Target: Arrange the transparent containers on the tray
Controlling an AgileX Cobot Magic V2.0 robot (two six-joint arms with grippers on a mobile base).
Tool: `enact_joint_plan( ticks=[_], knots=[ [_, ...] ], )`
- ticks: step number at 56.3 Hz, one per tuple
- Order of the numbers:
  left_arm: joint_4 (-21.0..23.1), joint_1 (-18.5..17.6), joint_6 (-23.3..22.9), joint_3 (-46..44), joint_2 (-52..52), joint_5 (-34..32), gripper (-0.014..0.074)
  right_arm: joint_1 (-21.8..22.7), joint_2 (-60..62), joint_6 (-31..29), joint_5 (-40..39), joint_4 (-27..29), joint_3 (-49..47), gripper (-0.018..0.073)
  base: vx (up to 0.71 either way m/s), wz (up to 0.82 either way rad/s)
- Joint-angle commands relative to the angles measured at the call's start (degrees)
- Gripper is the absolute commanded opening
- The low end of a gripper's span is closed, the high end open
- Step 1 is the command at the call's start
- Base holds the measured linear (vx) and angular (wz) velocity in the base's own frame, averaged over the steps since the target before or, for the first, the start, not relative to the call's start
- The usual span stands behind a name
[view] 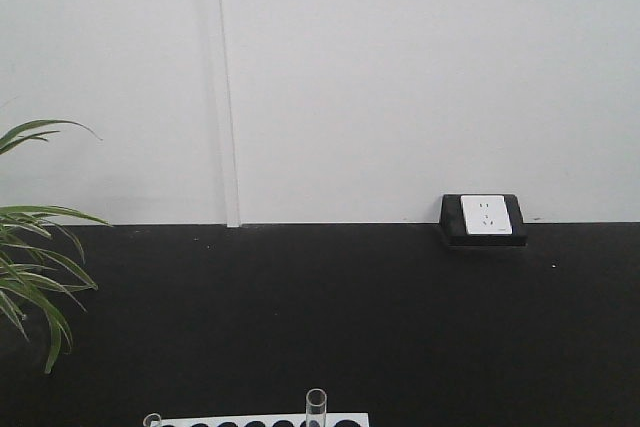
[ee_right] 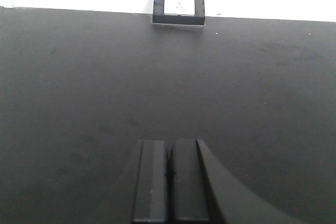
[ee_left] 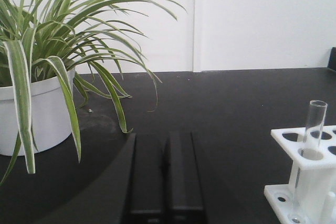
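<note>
The work looks to be at its very start. Two test tubes stand upright in holes of the white rack (ee_left: 304,182), and nothing is being carried. The yellow tray shows in none of the views, so I cannot tell where it lies relative to the rack.

The left pincer (ee_left: 167,141) is clenched on nothing, its fingers pressed together. It sits low over the black desk (ee_left: 236,108), left of the rack and apart from it. A potted plant (ee_left: 58,51) stands further left of the rack. The right pincer (ee_right: 169,148) is likewise clenched and empty. It faces bare desk and a socket box (ee_right: 178,8) at the wall, with the rack out of its sight.

The next move probably falls to the left arm. It would need to release its fingers, swing right to the rack, close around a tube above its hole, and lift straight up so the glass clears cleanly.
</note>
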State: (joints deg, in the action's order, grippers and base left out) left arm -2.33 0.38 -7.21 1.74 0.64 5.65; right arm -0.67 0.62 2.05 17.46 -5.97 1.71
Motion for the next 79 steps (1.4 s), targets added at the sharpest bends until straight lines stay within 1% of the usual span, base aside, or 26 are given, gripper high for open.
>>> enact_joint_plan(
  ticks=[1,46,49,52,55,60,65,70,79],
  knots=[
    [0.36,-0.3,-0.15,1.91,1.43,-4.75,-0.0007,0.04,0.33,-0.3,-4.76,-0.49,0.55,-0.0011,0.0,0.0],
    [0.36,-0.3,-0.15,1.91,1.35,-4.74,-0.0007,0.04,0.33,-0.3,-4.76,-0.49,0.55,-0.0011,0.0,0.0],
    [0.36,-0.3,-0.15,1.91,1.35,-4.74,-0.0007,0.04,0.34,-1.11,-4.76,-2.13,0.55,-0.0011,0.0,0.0],
    [0.36,-0.3,-0.15,1.91,1.36,-4.86,-0.0007,0.04,0.34,-2.42,-4.9,-5.25,0.55,-0.0011,0.0,0.0],
    [0.36,-0.3,-0.15,1.86,1.36,-5.31,-0.0007,0.04,0.34,-2.05,-6.05,-5.67,0.55,-0.0011,0.0,0.0],
    [0.36,-0.3,-0.15,1.86,1.36,-5.31,-0.0007,0.04,0.34,0.77,-10.18,-2.74,0.55,-0.0011,0.0,0.0],
    [0.36,-0.3,-0.15,1.79,1.36,-5.65,-0.0007,0.04,0.34,4.85,-14.61,2.77,0.55,-0.0011,0.0,0.0],
    [0.36,-0.3,-0.27,1.79,1.36,-6.97,-0.0007,0.04,0.34,6.42,-17.0,7.03,0.55,-0.0011,0.0,0.0],
    [0.36,-0.3,-0.26,1.41,1.36,-11.49,-0.0007,0.04,0.34,6.4,-20.77,7.65,0.55,-0.0011,0.0,0.0]
  ],
)
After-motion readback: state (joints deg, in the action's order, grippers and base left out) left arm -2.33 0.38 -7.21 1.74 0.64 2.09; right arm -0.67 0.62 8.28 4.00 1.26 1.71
